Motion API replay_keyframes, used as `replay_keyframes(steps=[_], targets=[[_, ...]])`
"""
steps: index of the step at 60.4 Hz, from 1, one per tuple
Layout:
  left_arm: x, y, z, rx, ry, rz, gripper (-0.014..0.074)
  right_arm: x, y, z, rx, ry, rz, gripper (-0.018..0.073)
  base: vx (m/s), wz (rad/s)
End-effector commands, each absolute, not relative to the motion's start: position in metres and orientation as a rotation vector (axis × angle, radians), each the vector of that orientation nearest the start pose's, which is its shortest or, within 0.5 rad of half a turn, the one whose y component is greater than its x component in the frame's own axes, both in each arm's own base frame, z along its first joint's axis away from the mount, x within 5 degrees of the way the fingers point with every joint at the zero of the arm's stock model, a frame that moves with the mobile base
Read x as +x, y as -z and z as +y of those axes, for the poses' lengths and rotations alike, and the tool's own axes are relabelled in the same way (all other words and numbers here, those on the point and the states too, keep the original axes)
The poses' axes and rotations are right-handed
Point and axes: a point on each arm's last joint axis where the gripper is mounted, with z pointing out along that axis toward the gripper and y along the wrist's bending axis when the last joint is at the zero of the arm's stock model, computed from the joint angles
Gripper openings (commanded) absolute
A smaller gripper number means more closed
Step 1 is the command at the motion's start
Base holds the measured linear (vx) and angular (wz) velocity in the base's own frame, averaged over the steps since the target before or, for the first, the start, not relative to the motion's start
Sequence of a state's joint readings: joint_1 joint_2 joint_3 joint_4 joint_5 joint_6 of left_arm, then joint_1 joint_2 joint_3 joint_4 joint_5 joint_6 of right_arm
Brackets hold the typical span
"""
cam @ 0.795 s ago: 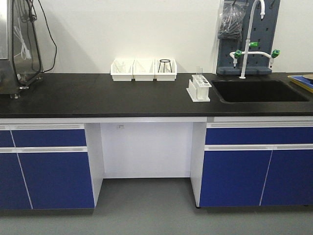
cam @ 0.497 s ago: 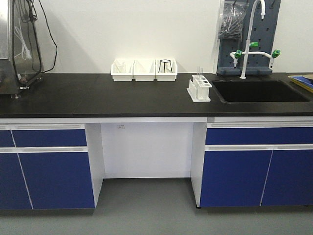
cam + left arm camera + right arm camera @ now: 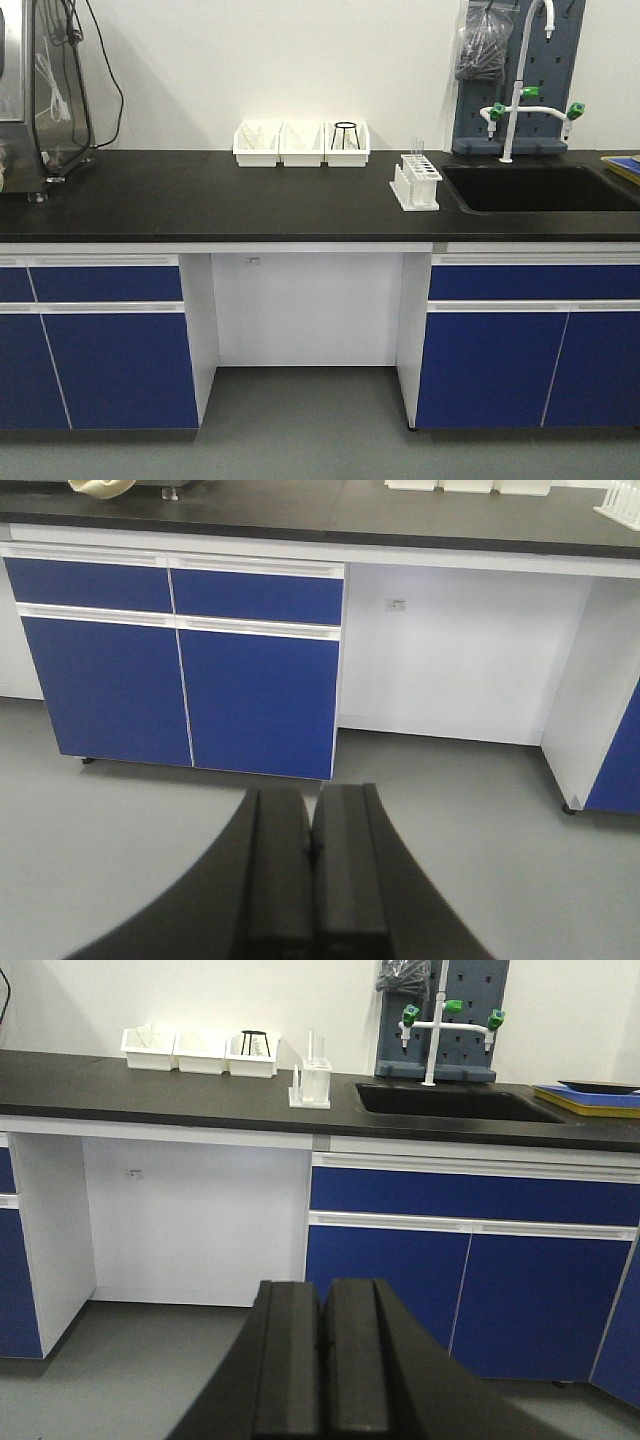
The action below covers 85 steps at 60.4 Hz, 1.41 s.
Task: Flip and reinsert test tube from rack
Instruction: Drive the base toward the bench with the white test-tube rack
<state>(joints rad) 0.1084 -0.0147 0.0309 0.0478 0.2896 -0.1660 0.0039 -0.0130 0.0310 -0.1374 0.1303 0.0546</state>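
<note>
The white rack [image 3: 416,184] stands on the black benchtop [image 3: 220,200] just left of the sink. A slim clear test tube [image 3: 417,150] stands upright in it at the back, faint against the wall. The rack also shows in the right wrist view [image 3: 312,1086] with the test tube [image 3: 309,1048] rising above it, and its corner shows in the left wrist view [image 3: 622,502]. My left gripper [image 3: 312,802] is shut and empty, low over the grey floor. My right gripper [image 3: 323,1295] is shut and empty, also low, well short of the bench.
Three white bins [image 3: 301,143] stand at the back of the bench; the right one holds a black wire stand. A black sink [image 3: 535,188] with a white tap [image 3: 520,80] is at the right. A metal apparatus [image 3: 40,90] stands at the left. Blue cupboards [image 3: 110,340] flank a knee gap.
The whole scene has shifted slightly right and down in the front view, so the camera has moved a little. The rack and tube stand as before.
</note>
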Motion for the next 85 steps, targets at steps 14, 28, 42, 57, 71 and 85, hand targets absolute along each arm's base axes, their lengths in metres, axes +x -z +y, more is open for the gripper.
replay_keyframes(steps=[14,28,42,57,71,85], targets=[[0.0553,-0.1848,0.0066,-0.200,0.006,1.689,-0.0006,0.0561,-0.2000,-0.0005,-0.068,0.079,1.535,-0.0013,0.16,-0.03],[0.0553,-0.1848,0.0066,-0.200,0.006,1.689,-0.0006,0.0561,-0.2000,-0.0005,-0.068,0.079,1.535,-0.0013,0.27,0.04],[0.0553,-0.1848,0.0066,-0.200,0.006,1.689,-0.0006,0.0561,-0.2000,-0.0005,-0.068,0.079,1.535,-0.0013,0.40,0.07],[0.0553,-0.1848,0.0066,-0.200,0.006,1.689,-0.0006,0.0561,-0.2000,-0.0005,-0.068,0.079,1.535,-0.0013,0.44,-0.02],[0.0553,-0.1848,0.0066,-0.200,0.006,1.689,-0.0006,0.0561,-0.2000,-0.0005,-0.068,0.079,1.535,-0.0013,0.45,-0.06],[0.0553,-0.1848,0.0066,-0.200,0.006,1.689,-0.0006,0.0561,-0.2000,-0.0005,-0.068,0.079,1.535,-0.0013,0.46,-0.06]])
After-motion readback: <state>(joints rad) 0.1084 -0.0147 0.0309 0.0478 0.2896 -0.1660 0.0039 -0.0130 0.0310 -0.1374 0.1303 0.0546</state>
